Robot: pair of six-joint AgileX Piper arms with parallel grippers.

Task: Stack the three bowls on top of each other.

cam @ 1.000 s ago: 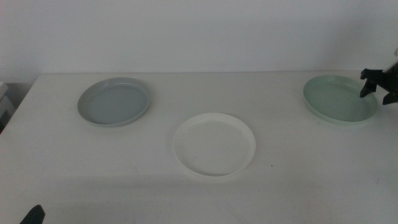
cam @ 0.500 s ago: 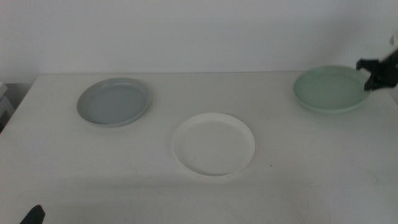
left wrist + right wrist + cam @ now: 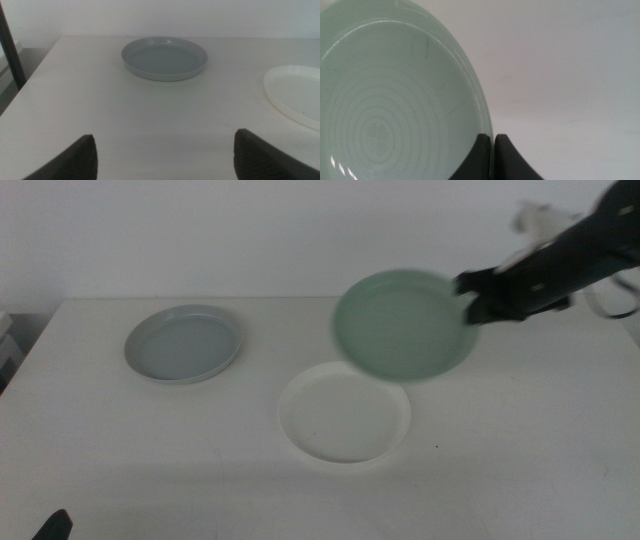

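Right gripper point(image 3: 470, 297) clamps your pale mint green shallow bowl point(image 3: 405, 325) by its rim, tilted in air just beside the white shallow bowl point(image 3: 344, 412), likely for stacking; grey-blue shallow bowl point(image 3: 183, 343) sits apart, left gripper point(image 3: 165, 157) open.

The right arm point(image 3: 555, 270) is seen as a dark, nearly black, blurred limb, with a dark cable looped behind it, away from the fingers. The right gripper point(image 3: 493, 159) ends in two matte black fingers point(image 3: 477, 160) with smooth, rounded edges. The left gripper's point(image 3: 165, 157) fingers point(image 3: 75, 159) are broad, dark grey and blunt.
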